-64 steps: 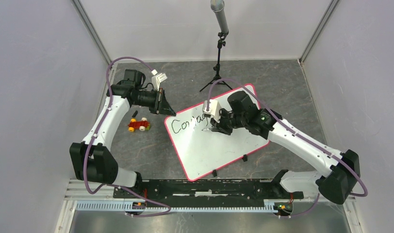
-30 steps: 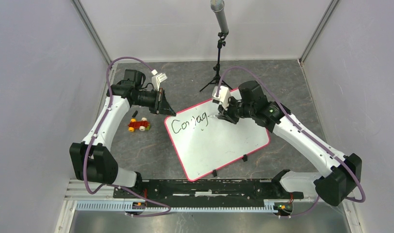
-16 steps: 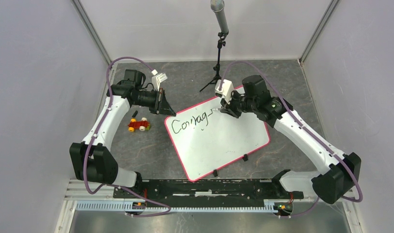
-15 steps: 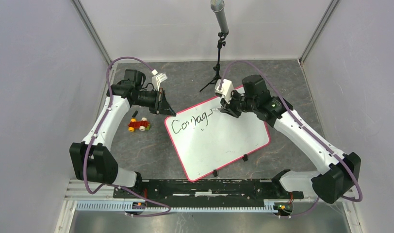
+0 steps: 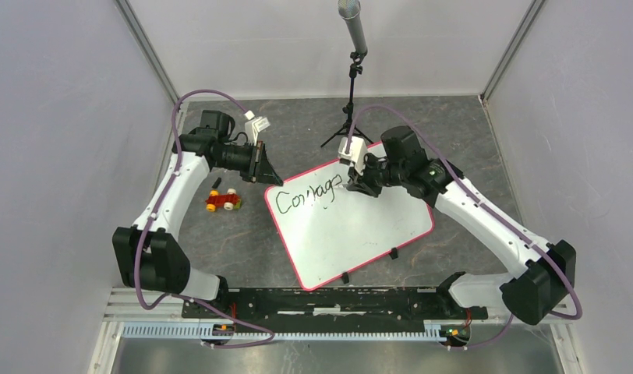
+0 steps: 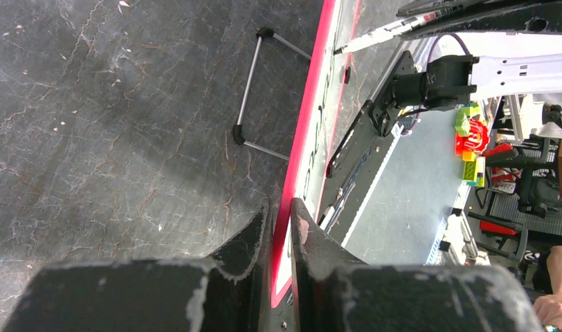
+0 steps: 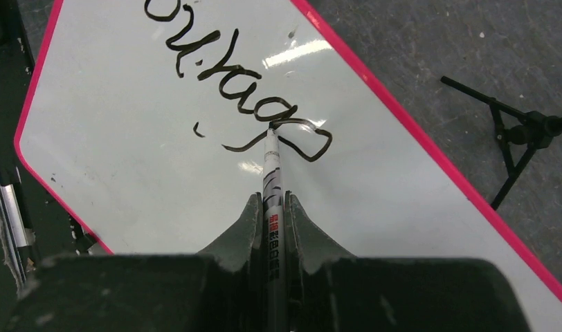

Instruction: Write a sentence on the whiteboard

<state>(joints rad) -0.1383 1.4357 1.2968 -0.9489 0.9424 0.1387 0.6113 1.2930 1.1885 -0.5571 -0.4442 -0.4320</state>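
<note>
right gripper point(image 7: 273, 202) was clenched on the marker point(image 7: 271, 162), tip touching the whiteboard point(image 5: 360, 234) at the sentence point(image 5: 307, 198), board on the table point(image 5: 243, 241) between the arms, left gripper point(image 6: 279, 216) pinching its rim; advised light, even pressure and a firm brace.

An overhead camera looks down on the whole table point(image 5: 298, 125) from the near edge. Each wrist camera peers close along its own fingers point(image 7: 240, 225); all three views share the whiteboard point(image 5: 352, 226).
</note>
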